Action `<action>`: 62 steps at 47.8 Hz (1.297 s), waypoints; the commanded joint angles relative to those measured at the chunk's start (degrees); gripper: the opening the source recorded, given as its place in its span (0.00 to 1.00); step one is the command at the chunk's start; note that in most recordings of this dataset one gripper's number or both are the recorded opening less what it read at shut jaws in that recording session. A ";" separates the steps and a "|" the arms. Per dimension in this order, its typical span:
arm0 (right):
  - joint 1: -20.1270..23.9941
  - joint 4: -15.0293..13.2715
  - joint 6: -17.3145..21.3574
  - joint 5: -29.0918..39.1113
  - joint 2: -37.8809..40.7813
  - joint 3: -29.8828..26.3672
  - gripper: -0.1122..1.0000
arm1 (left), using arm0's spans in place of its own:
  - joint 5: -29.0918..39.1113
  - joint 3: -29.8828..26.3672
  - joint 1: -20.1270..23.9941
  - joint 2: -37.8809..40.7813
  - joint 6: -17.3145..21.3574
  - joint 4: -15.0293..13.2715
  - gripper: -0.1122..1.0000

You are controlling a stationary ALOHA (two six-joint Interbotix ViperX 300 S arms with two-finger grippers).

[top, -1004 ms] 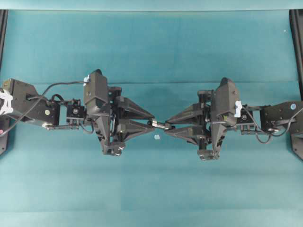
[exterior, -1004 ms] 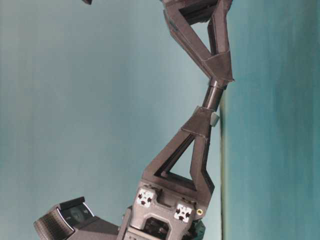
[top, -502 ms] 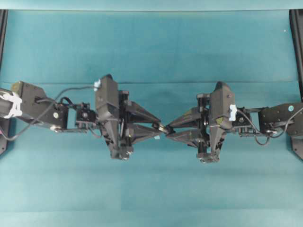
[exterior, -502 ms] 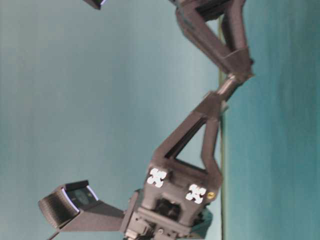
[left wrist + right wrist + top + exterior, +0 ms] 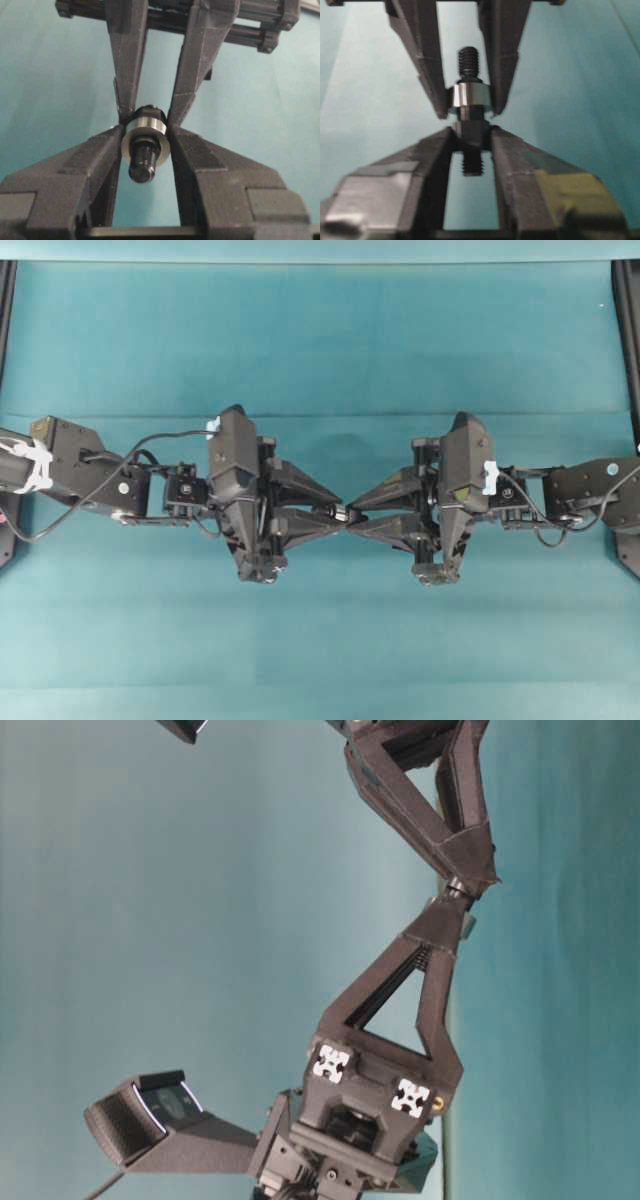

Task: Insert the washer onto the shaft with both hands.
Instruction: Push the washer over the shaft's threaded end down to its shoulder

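Observation:
The silvery washer (image 5: 144, 137) is pinched at its rim between my left gripper's (image 5: 144, 131) fingertips. The dark shaft (image 5: 471, 131) runs through its hole. Its threaded end (image 5: 141, 161) pokes out towards the left wrist camera. My right gripper (image 5: 471, 134) is shut on the shaft's thick middle, and in its view the washer (image 5: 470, 95) sits just beyond its tips. From overhead the two grippers meet tip to tip at mid-table, left gripper (image 5: 338, 512) against right gripper (image 5: 358, 513). The table-level view shows the fingertips (image 5: 460, 870) touching above the cloth.
A teal cloth (image 5: 320, 340) covers the table, with a fold line running across it behind the arms. Dark frame rails (image 5: 628, 330) stand at the left and right edges. Both arms reach in low from the sides.
The left gripper has moved right and closed the gap to the right gripper. The stretch of shaft seen between the tips before is now covered, with the washer over it.

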 commanded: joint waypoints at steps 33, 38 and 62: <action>-0.26 0.18 0.18 -0.18 0.26 -2.02 0.11 | 3.16 -3.25 0.35 0.70 0.09 0.09 0.43; -0.26 0.18 0.18 -0.18 0.26 -2.02 0.10 | 2.72 -3.34 0.70 0.70 0.09 0.18 0.43; -0.26 0.18 0.18 -0.09 0.18 -1.85 0.10 | 3.43 -4.04 1.49 0.26 -0.18 0.18 0.43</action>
